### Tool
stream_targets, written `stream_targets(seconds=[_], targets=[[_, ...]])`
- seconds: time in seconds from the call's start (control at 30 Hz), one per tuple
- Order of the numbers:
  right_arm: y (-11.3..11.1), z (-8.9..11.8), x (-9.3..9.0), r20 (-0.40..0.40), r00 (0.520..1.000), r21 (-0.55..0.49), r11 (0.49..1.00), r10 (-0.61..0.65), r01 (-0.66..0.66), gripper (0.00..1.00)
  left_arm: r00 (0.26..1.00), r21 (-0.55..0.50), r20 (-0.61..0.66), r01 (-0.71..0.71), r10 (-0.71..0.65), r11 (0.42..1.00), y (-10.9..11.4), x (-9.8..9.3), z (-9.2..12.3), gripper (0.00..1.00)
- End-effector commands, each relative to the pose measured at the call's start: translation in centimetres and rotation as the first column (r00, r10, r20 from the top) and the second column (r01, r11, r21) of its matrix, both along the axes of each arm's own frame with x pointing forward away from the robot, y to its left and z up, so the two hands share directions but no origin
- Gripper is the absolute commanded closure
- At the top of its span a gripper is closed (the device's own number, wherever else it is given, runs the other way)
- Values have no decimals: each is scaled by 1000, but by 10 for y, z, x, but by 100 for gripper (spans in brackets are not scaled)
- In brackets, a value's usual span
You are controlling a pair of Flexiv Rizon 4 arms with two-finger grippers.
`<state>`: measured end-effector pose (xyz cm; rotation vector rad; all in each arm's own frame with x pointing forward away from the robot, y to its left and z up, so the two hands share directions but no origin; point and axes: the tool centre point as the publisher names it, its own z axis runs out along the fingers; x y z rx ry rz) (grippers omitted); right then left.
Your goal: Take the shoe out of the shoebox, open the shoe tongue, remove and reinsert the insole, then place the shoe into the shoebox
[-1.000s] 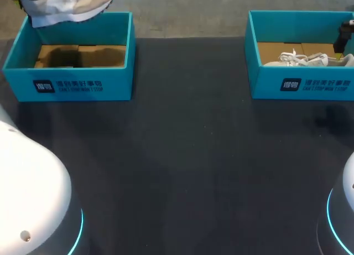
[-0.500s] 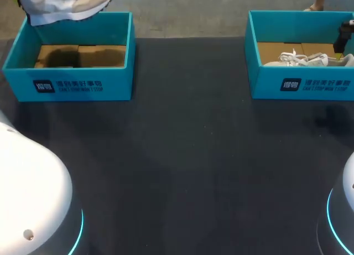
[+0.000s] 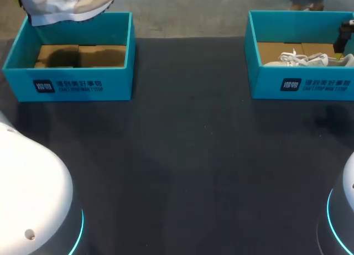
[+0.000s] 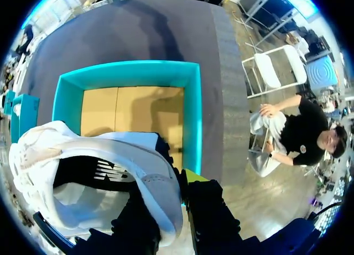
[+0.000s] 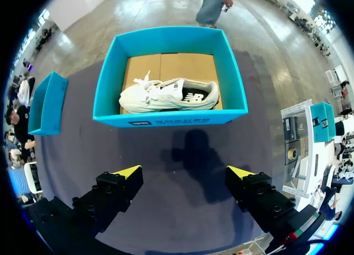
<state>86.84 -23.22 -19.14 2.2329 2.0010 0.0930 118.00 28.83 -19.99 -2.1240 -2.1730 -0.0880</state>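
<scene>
Left claw (image 4: pixel 172 184) is clamped on the heel of a white shoe (image 4: pixel 94 166). In the left wrist view, one dark finger sits inside the heel opening. The other is outside, its yellow tip against the back of the shoe, so the heel wall is pinched between them. The shoe hangs above the left box (image 4: pixel 191 116) and covers the corner nearest the claw. The box has teal walls around a brown cardboard floor. The dark table (image 4: pixel 144 34) lies beyond it.

In the right wrist view, the right claw (image 5: pixel 184 172) is spread wide above the table, with nothing between its yellow tips. Its shadow falls on the dark surface just ahead. Beyond the shadow stands the right box (image 5: pixel 166 120), also teal. A second shoe (image 5: pixel 166 94) lies lengthwise on this box's cardboard floor, with the laces and toe toward the side where the left box stands. The two boxes are well apart.

In the head view, the held shoe is lifted over the far left corner of the left box, clear of the rim, with its toe toward the middle of the table. A soft shadow lies on the box floor beneath it. The second shoe rests low inside the right box, its laces showing above the front wall. A dark part of the right arm (image 3: pixel 344 36) shows over that box's right end. The fingers of the left claw can be made out from here.
</scene>
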Motion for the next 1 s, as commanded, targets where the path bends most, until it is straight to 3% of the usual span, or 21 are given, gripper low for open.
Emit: stream_targets(seconds=[0.03, 0.63, 1.0], targets=[[0, 0, -1, 2, 1000, 0, 1000, -1, 1, 0, 999, 18, 39, -7, 6, 1000, -14, -27, 12, 100], [0, 0, -1, 2, 1000, 0, 1000, -1, 1, 0, 996, 19, 61, -70, 69, 997, -60, -113, 35, 100], [0, 0, -1, 2, 1000, 0, 1000, -1, 1, 0, 993, 46, 93, -80, 75, 996, -102, -172, 41, 100]])
